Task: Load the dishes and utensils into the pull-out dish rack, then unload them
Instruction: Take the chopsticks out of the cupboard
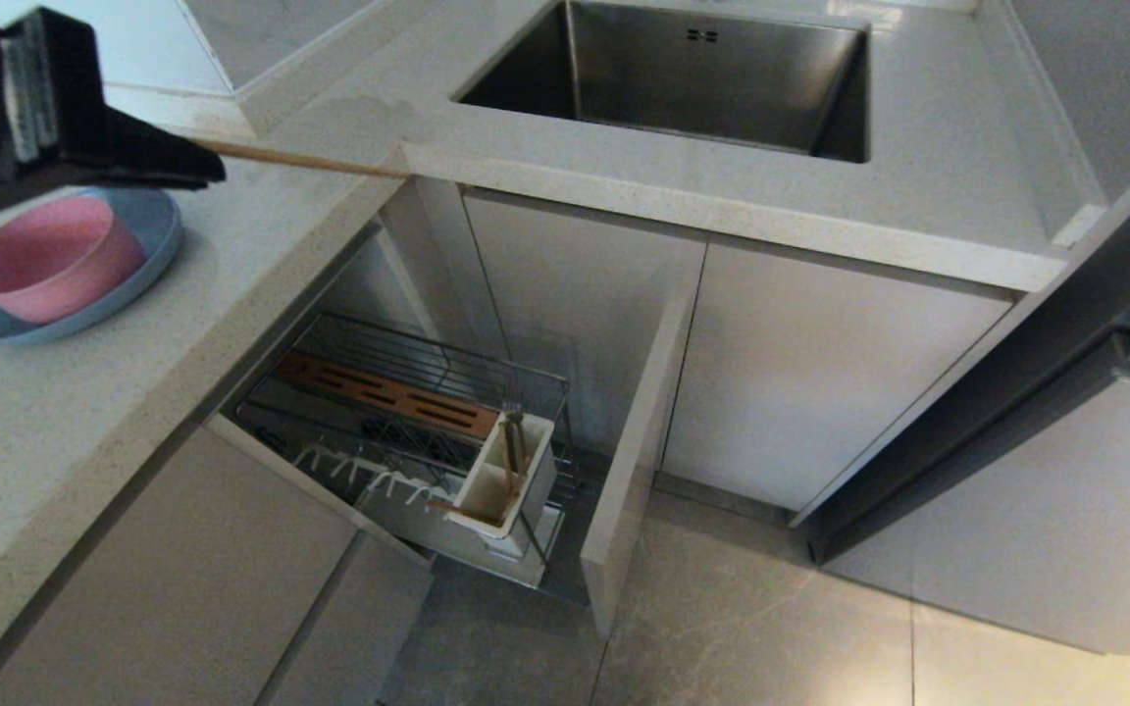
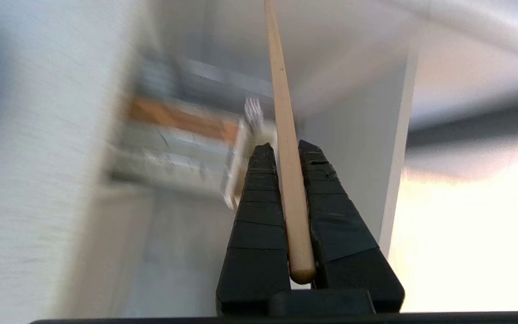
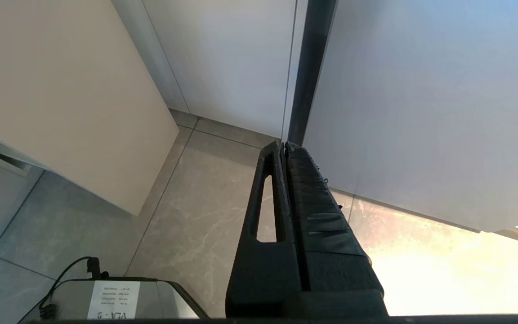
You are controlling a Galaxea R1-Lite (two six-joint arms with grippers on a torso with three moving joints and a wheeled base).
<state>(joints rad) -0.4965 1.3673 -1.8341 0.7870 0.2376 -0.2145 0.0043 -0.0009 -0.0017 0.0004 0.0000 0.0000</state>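
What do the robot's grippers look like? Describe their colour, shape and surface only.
Both are black. The left gripper has two long wedge-shaped fingers that taper to the tips, with ribbed, segmented pads. In the head view its body is a boxy black block with a pale grey strip. The right gripper has the same ribbed taper, and one finger has a long slot cut through it.

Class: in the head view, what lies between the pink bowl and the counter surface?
The blue plate: the pink bowl sits on it, and it rests on the counter. The head view shows this.
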